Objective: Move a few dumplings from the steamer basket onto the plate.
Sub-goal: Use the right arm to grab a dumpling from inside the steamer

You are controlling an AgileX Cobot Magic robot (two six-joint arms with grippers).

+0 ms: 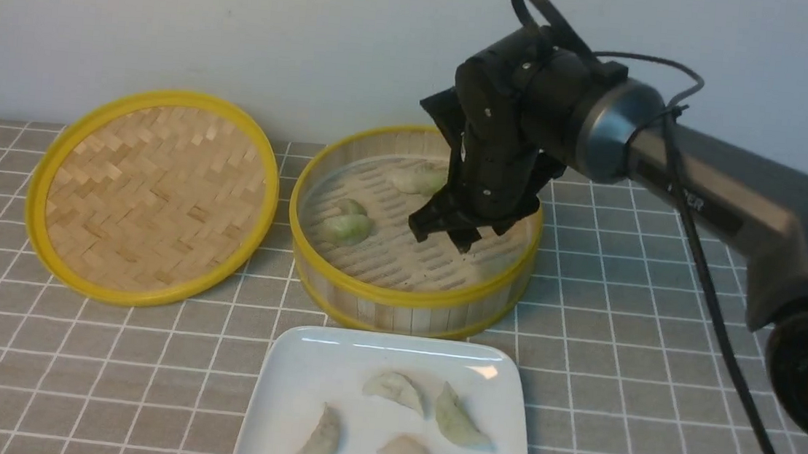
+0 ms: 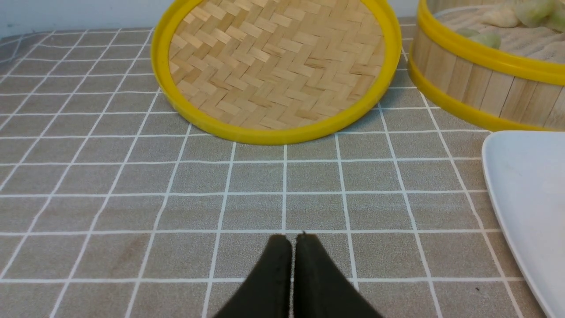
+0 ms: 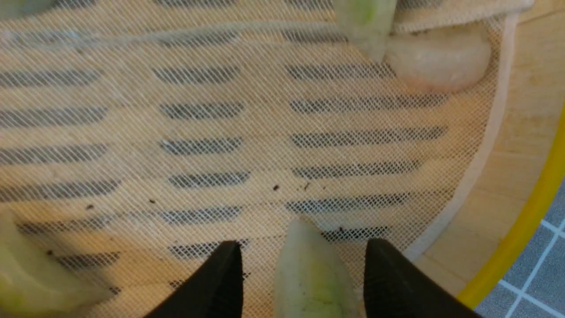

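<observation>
The steamer basket stands at the middle back, with several dumplings visible on its floor. My right gripper hangs inside the basket, open. In the right wrist view a pale green dumpling lies on the mesh liner between the spread fingers of that gripper, with a gap on each side. More dumplings lie near the basket wall. The white plate in front holds several dumplings. My left gripper is shut and empty over the tablecloth.
A shallow yellow-rimmed woven bamboo disc lies left of the basket, also in the left wrist view. The grey checked tablecloth covers the table. The plate's edge lies to one side of the left gripper.
</observation>
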